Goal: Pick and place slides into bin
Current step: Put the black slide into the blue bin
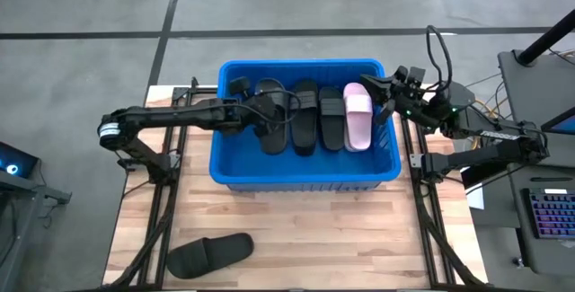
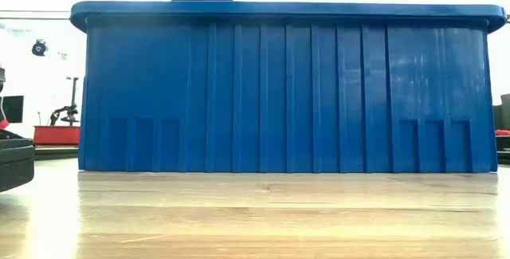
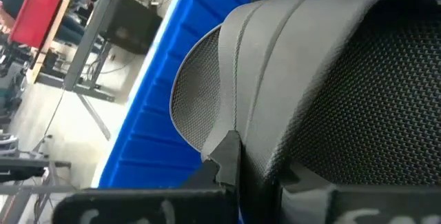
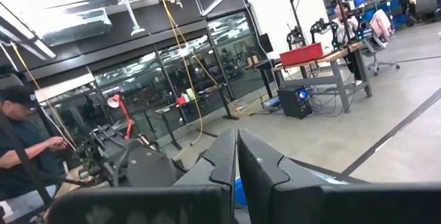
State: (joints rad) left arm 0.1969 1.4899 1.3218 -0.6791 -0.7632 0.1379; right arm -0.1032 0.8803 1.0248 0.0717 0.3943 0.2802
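Observation:
The blue bin (image 1: 305, 177) stands mid-table and its near wall fills the low view (image 2: 287, 92). Inside lie two black slides (image 1: 304, 117) (image 1: 331, 117) and a pink slide (image 1: 358, 117), side by side. My left gripper (image 1: 256, 110) reaches over the bin's left wall, shut on another black slide (image 1: 271, 132), which looms large in the left wrist view (image 3: 331, 79). One more black slide (image 1: 211, 254) lies flat on the table near the front left. My right gripper (image 1: 384, 85) hovers shut by the bin's far right corner, holding nothing. My left gripper pinches the black slide near where its strap meets the sole's edge (image 3: 256, 148); one fingertip (image 3: 227, 156) shows against it. The fingers come from the table's left, slanting down. The slide is inside the bin; whether it rests on the floor I cannot tell.
The bin's rim (image 2: 279, 8) stands high above the wooden table (image 1: 341, 238). Bare tabletop lies in front of the bin. A keyboard (image 1: 550, 213) sits off the table's right side. A person works at a bench in the room behind (image 4: 21, 148).

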